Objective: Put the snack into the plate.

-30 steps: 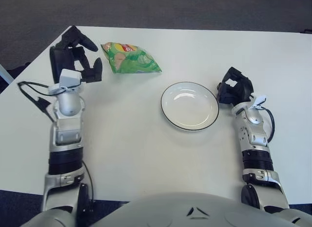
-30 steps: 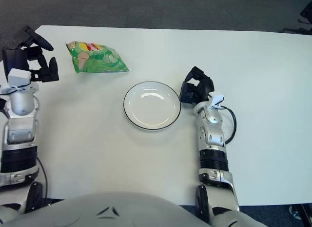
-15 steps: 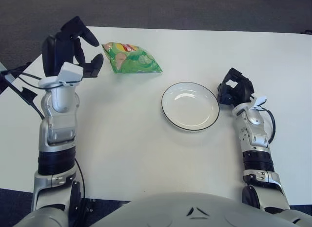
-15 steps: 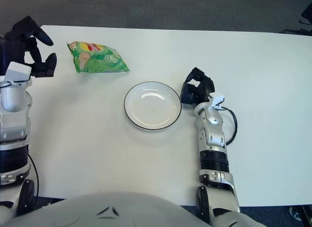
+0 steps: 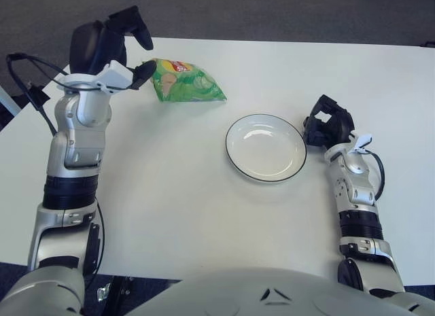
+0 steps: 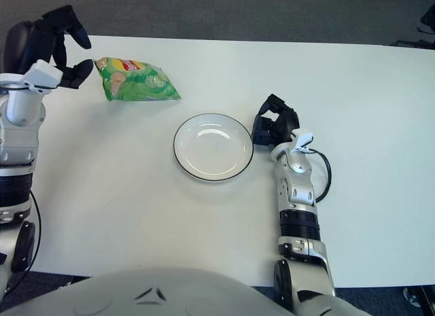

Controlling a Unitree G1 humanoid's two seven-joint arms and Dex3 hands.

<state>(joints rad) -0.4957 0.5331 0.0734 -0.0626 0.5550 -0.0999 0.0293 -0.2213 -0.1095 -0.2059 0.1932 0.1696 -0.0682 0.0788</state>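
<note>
A green snack bag (image 5: 182, 81) with a red and yellow logo lies flat on the white table, at the far left. A white plate (image 5: 265, 147) with a dark rim sits empty near the table's middle, right of the bag. My left hand (image 5: 115, 47) is raised just left of the bag, fingers spread and holding nothing, one fingertip close to the bag's left end. My right hand (image 5: 326, 126) shows beside the plate's right rim, fingers curled with nothing in them.
The white table (image 5: 204, 194) runs wide around both objects; its far edge (image 5: 272, 41) meets dark carpet. A black cable (image 5: 27, 78) loops off my left forearm near the table's left corner.
My left arm has lifted and swung forward and right, bringing the hand from the table's left side up beside the bag. The bag, plate and right hand have not moved.
</note>
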